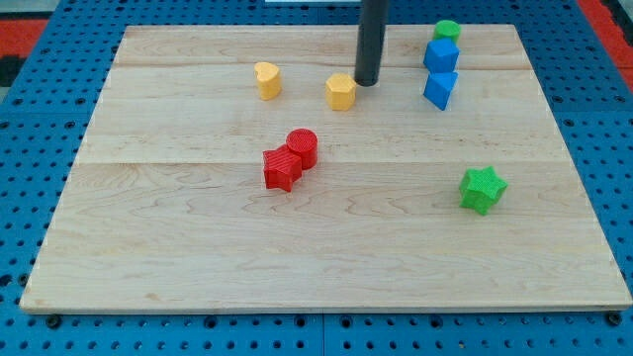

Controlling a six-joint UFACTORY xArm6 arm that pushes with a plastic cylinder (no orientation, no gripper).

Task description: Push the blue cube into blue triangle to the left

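The blue cube sits near the view's top right, just above the blue triangle, the two nearly touching. A green cylinder sits right behind the cube at the board's top edge. My dark rod comes down from the view's top and my tip rests on the board left of both blue blocks, just to the right of the yellow hexagon block. The tip touches no blue block.
A yellow heart-shaped block lies left of the yellow hexagon. A red cylinder and a red star touch near the board's middle. A green star lies at the right. The wooden board sits on a blue pegboard.
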